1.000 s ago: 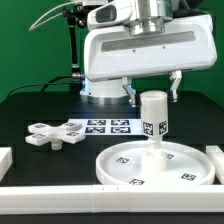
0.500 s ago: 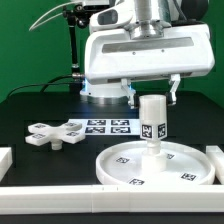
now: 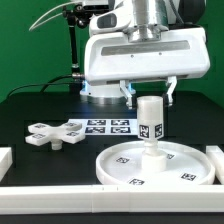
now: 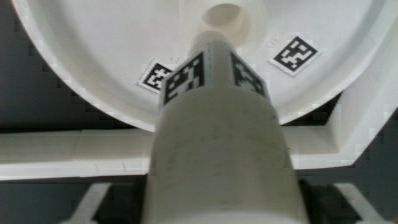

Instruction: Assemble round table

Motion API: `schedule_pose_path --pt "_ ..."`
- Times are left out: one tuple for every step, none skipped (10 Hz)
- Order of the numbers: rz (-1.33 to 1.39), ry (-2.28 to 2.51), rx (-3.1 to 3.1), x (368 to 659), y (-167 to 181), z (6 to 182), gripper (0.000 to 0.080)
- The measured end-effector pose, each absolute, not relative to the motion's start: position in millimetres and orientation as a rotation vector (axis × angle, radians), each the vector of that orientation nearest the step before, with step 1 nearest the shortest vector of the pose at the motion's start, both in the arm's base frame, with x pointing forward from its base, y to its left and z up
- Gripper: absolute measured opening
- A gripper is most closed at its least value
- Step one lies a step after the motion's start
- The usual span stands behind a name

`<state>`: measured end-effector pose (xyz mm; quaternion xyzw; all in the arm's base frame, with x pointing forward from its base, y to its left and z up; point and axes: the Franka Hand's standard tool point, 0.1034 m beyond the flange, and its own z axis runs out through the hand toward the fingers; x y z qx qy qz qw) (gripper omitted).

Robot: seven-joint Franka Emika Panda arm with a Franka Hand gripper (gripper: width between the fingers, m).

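Leg (image 3: 152,122) upright on disc (image 3: 190,165); hand (image 3: 150,92) above, fingers closed on leg

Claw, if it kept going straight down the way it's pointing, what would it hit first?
The claw points down along the leg it is shut on, so the leg would be pressed harder into the disc; the claw itself would likely meet the disc.

- The large rimmed white disc (image 3: 157,161) is lying flat near the exterior view's right, showing small square tags.
- The short thick leg (image 3: 152,121) is standing upright on the disc's centre, tagged on its side.
- The cross-shaped base (image 3: 54,133) is lying flat, well apart, toward the exterior view's left.
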<state>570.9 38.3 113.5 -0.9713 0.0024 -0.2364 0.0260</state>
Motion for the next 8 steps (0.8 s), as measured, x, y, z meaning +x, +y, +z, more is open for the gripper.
schedule_pose_path --pt "-0.728 0.002 -3.001 570.4 40.6 112.8 0.0409" --pt "-0.724 0.002 -3.002 569.8 40.5 111.3 0.0409" --pt "-0.724 0.003 -3.003 569.8 40.3 111.1 0.0409" --pt "-0.702 0.001 -3.005 568.8 41.0 109.7 0.0409" --pt "-0.661 -0.001 -3.009 568.6 42.1 108.3 0.0409" --pt "-0.665 -0.001 -3.009 570.3 41.5 108.3 0.0409" --pt "-0.656 -0.002 -3.011 567.9 41.9 105.2 0.0409" --pt "-0.652 -0.003 -3.011 566.9 42.2 103.8 0.0409"
